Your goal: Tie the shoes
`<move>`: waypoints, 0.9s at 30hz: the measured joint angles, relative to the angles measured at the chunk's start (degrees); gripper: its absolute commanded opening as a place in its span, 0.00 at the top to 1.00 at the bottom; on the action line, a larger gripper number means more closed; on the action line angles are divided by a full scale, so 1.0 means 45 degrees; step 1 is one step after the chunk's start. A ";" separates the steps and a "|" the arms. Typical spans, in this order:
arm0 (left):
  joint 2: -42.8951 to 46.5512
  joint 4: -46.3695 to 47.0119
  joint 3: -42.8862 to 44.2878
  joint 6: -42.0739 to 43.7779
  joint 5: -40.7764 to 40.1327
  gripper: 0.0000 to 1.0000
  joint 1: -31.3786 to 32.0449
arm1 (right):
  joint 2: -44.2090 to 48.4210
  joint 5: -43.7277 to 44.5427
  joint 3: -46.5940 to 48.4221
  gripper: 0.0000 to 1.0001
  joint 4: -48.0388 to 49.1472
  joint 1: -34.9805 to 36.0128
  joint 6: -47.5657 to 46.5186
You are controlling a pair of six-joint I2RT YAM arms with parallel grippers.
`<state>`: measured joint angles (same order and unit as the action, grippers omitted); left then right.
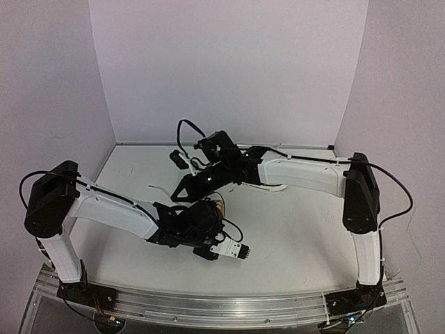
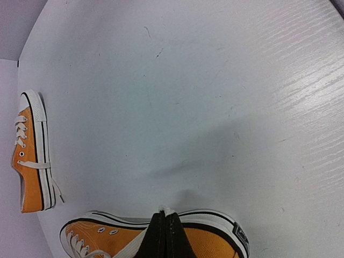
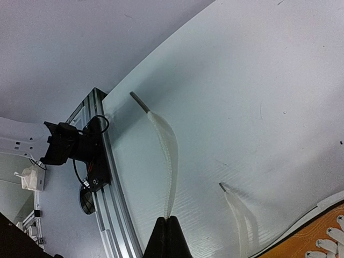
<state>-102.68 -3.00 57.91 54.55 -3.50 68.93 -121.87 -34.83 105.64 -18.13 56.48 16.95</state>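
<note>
Left pincer (image 2: 164,214) first: its black fingers are pressed together, tips right at the upper rim of an orange-yellow canvas sneaker with a white rubber sole (image 2: 209,241). A white strip runs up to those tips, but we cannot tell whether it is pinched. That sneaker lies across the bottom of the left wrist view, long axis left to right, laced front at the left and heel patch at the right. Well apart, at the left edge, we've got the second matching sneaker (image 2: 31,166). Its long axis runs up the frame, white toe cap at the top, sole side facing right, roughly square to the first. Both sit on the white worktop (image 2: 215,107).

Over to the right pincer (image 3: 169,220): it's clamped on a flat white lace (image 3: 167,156), which runs from the tips to its aglet at the upper left. Beside it a second white lace (image 3: 240,217) lies on the worktop, leading toward a corner of orange canvas (image 3: 314,244). Which sneaker that is, we cannot tell.
</note>
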 measured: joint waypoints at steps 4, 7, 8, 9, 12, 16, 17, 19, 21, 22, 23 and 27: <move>-0.0145 -0.0001 0.0117 0.0038 -0.0201 1.00 0.0067 | -0.0328 -0.0440 0.0370 0.87 -0.0192 0.0187 0.0011; -0.0223 -0.0002 0.0186 0.0105 -0.0283 1.00 0.0101 | -0.0372 -0.0730 0.0369 0.69 -0.0409 0.0248 0.0127; -0.0233 -0.0002 0.0195 0.0123 -0.0286 1.00 0.0101 | -0.0372 -0.0811 0.0366 0.63 -0.0481 0.0263 0.0058; -0.0245 0.0001 0.0198 0.0142 -0.0294 1.00 0.0101 | -0.0372 -0.0870 0.0365 0.60 -0.0515 0.0272 0.0043; -0.0272 0.0007 0.0202 0.0159 -0.0327 1.00 0.0104 | -0.0368 -0.0934 0.0351 0.52 -0.0559 0.0265 0.0001; -0.0275 0.0003 0.0215 0.0135 -0.0365 1.00 0.0115 | -0.0169 -0.0912 0.0204 0.44 -0.0591 0.0157 -0.0021; -0.0275 0.0000 0.0219 0.0102 -0.0365 1.00 0.0115 | -0.0003 -0.0890 0.0096 0.43 -0.0625 0.0099 -0.0033; -0.0275 -0.0006 0.0229 -0.0040 -0.0363 1.00 0.0108 | 0.0532 -0.0817 -0.0224 0.40 -0.0665 -0.0117 -0.0050; -0.0275 -0.0096 0.0298 -0.0264 -0.0329 1.00 0.0081 | 0.1318 -0.0719 -0.0698 0.37 -0.0648 -0.0513 -0.0066; -0.0275 -0.0211 0.0376 -0.0416 -0.0255 1.00 0.0036 | 0.1749 -0.0660 -0.0932 0.37 -0.0629 -0.0751 -0.0077; -0.0275 -0.0300 0.0457 -0.0590 -0.0124 1.00 -0.0051 | 0.2254 -0.0521 -0.1231 0.37 -0.0559 -0.1057 -0.0042; -0.0275 -0.0564 0.0842 -0.1521 0.1008 1.00 -0.0764 | 0.4580 0.0227 -0.2684 0.40 -0.0245 -0.2313 -0.0063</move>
<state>-103.92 -5.53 61.70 47.70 1.03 65.50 -101.27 -33.81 93.57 -19.23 46.07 16.67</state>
